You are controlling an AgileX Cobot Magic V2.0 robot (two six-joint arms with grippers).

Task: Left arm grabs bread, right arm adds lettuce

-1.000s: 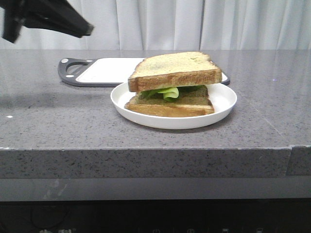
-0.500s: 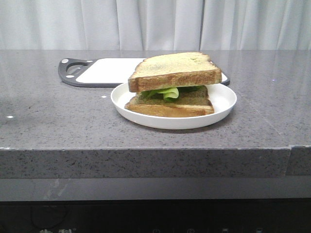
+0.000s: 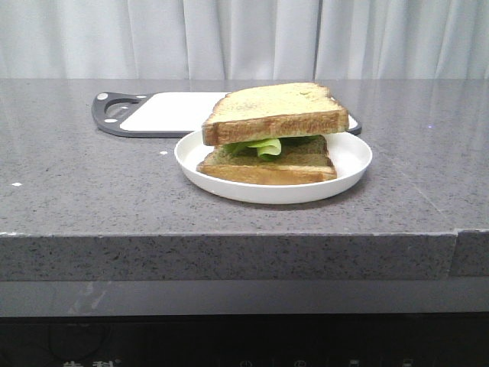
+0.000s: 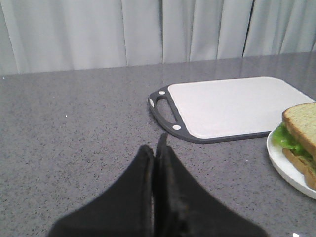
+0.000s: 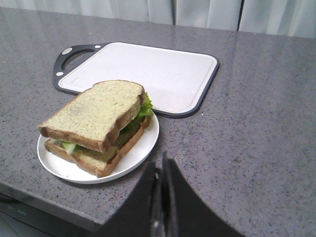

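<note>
Assembled sandwich on a plate [image 3: 348, 172], seen from the front and from both of my wrists. The bread [image 3: 275, 111], the thick top slice with a tan speckled face and dark crust sides, lies tilted on the lettuce [image 3: 263, 145], which in turn rests on a thinner bottom slice [image 3: 267, 164]; all three sit inside the white plate, near the front of the grey desk [image 3: 92, 199]. A white cutting board [image 3: 172, 111] with a dark rim and handle lies just behind the plate and carries nothing. My left claw [image 4: 157, 148] has its fingers pressed together and holds nothing, hanging over bare desk well apart from the plate; my right claw [image 5: 160, 170] is likewise closed on nothing, held up well away from the plate. Neither claw appears in the front view. Handling, as I judge it: the bread is light, soft and porous, so it would compress and crumble under a hard pinch; the crust edges are the firmest place to grip, taken across opposite sides. The lettuce is thin, limp and easily torn, best held by a ruffled edge where it shows at the sandwich's side. With the leaf already between the slices, the task appears complete.
</note>
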